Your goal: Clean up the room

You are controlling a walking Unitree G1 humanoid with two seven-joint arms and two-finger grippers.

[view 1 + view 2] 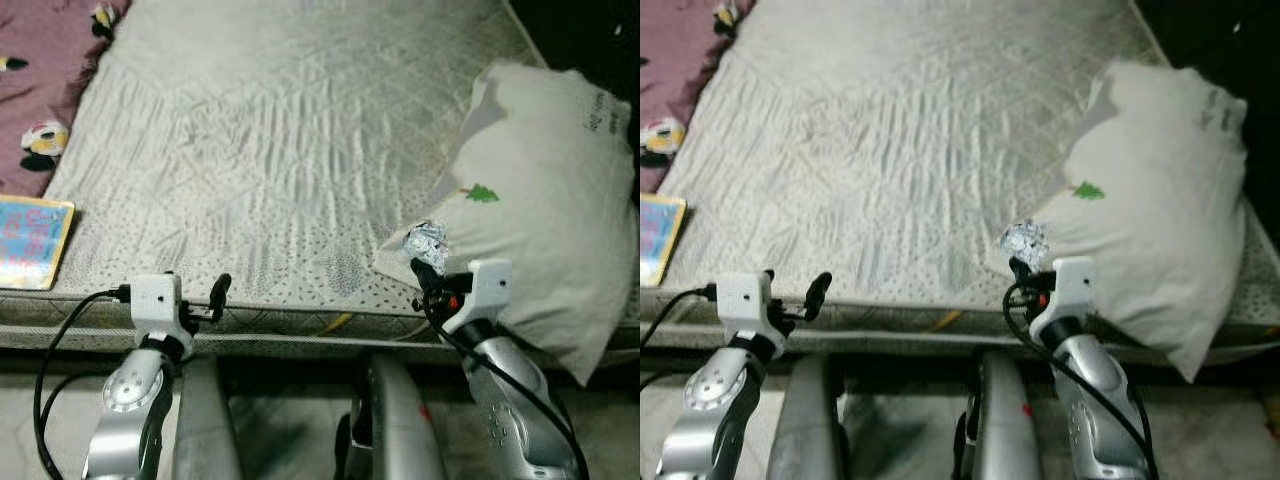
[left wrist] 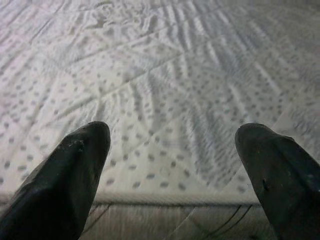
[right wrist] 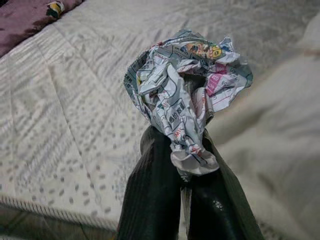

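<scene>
I stand at the foot edge of the bed (image 1: 300, 150), and my right gripper (image 3: 187, 165) has its two fingers pressed together on a crumpled ball of printed paper (image 3: 187, 90), holding it up just above the mattress edge, right beside the corner of the white pillow (image 1: 545, 190). So one piece of litter is already in my grasp, but it is not yet thrown away; I see no bin from here, and finding one is what I judge comes next. My left gripper (image 2: 172, 155) hovers over the quilted cover near the bed's edge with its fingers wide apart and nothing between them. Still to deal with, as I read it: a colourful book (image 1: 30, 240) lying at the left edge of the bed, and the pillow sitting askew, hanging partly over the mattress edge
</scene>
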